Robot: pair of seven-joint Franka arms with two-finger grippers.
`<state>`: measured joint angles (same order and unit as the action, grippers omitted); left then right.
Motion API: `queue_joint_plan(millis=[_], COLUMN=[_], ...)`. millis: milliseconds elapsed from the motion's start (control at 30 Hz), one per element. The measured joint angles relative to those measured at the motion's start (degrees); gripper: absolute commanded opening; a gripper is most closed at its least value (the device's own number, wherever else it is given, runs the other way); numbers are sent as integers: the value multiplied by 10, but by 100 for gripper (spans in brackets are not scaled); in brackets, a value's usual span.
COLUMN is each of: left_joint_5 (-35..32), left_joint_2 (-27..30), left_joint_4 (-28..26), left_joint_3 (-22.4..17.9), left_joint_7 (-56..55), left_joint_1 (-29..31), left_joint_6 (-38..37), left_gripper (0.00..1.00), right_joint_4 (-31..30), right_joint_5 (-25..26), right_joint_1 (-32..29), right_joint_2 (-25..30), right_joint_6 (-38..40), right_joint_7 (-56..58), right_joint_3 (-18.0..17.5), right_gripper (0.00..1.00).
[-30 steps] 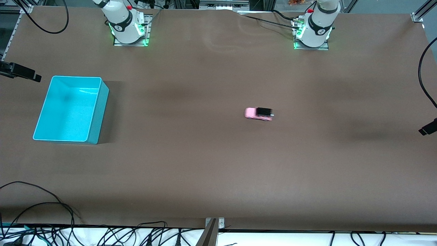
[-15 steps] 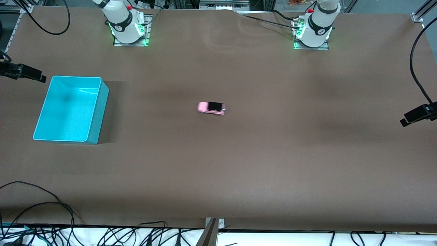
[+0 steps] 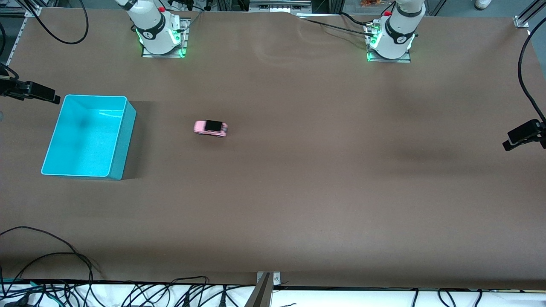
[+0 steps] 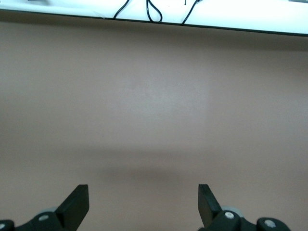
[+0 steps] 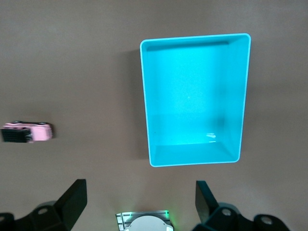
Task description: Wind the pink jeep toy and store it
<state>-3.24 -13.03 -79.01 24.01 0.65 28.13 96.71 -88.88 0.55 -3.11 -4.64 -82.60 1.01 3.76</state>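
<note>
While your left pincer (image 4: 143,204) hangs wide over bare worktop (image 3: 324,192) and your right pincer (image 5: 140,202) gapes empty above the turquoise bin (image 3: 121,140), the pink jeep toy (image 3: 210,128) sits on the worktop near that bin, toward the left arm's end.

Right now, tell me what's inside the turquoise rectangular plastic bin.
Nothing: the turquoise rectangular plastic bin shows only its bare floor. The small pink jeep toy sits outside it on the table.
</note>
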Motion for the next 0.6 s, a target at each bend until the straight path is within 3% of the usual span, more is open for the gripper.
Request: queue_joint_plan(millis=[600], left_joint_5=[0], left_joint_2=[1], left_joint_4=[0], left_joint_3=[1], left_joint_7=[10], left_joint_1=[0], left_joint_6=[0], left_gripper=[100], right_joint_4=[0], right_joint_5=[0], right_joint_1=[0], right_joint_2=[0], right_joint_6=[0], right_joint_7=[0], right_joint_3=[0], right_gripper=[100])
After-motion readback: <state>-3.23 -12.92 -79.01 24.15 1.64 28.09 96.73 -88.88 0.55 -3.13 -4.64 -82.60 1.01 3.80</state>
